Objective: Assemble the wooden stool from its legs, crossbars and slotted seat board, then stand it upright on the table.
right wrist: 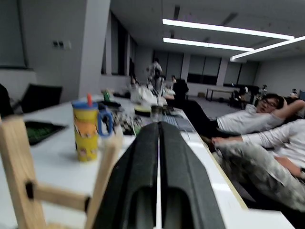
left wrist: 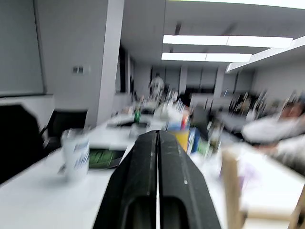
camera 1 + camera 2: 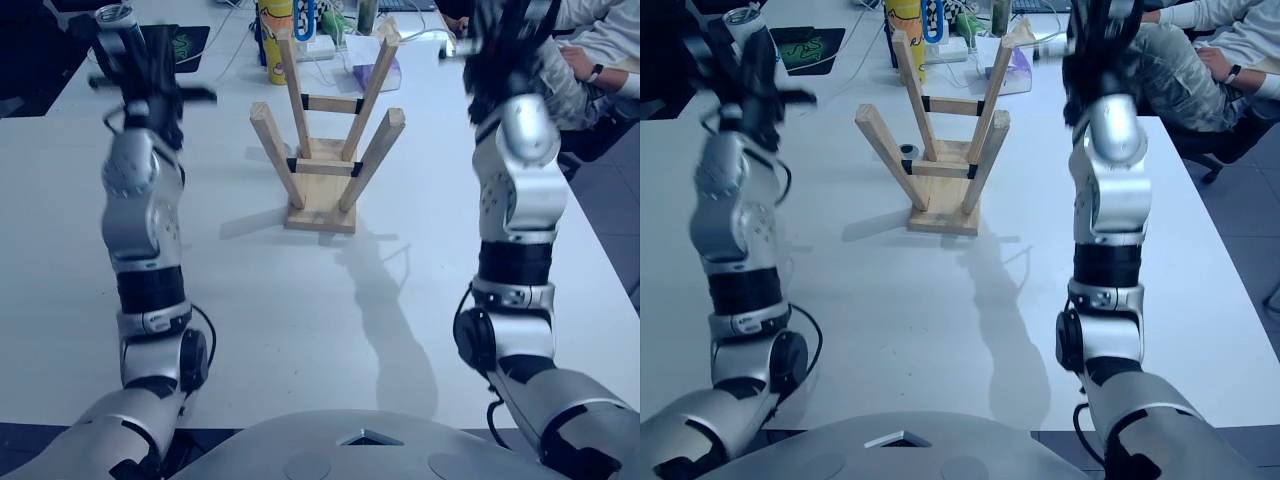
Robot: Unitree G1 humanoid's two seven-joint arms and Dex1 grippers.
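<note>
The wooden stool [image 3: 325, 165] sits upside down at the middle of the worktop [image 3: 300, 330], its seat board [image 3: 320, 218] flat on the surface and its legs [image 3: 375, 160] pointing up. The left gripper [image 2: 157, 138] and right gripper [image 1: 158, 129] hang raised on either side of it, each pressed closed and holding nothing. A yellow cup [image 1: 86, 129] stands beyond.

The left arm [image 3: 140, 210] and the right arm [image 3: 515, 190] wear rounded silver-grey shells joined by black bands, with a black cable [image 3: 212, 340] looping at each lower joint. The left end effector [image 2: 157, 138] and the right end effector [image 1: 158, 129] are matte black, each two smooth fingers with a thin pale seam between.
</note>
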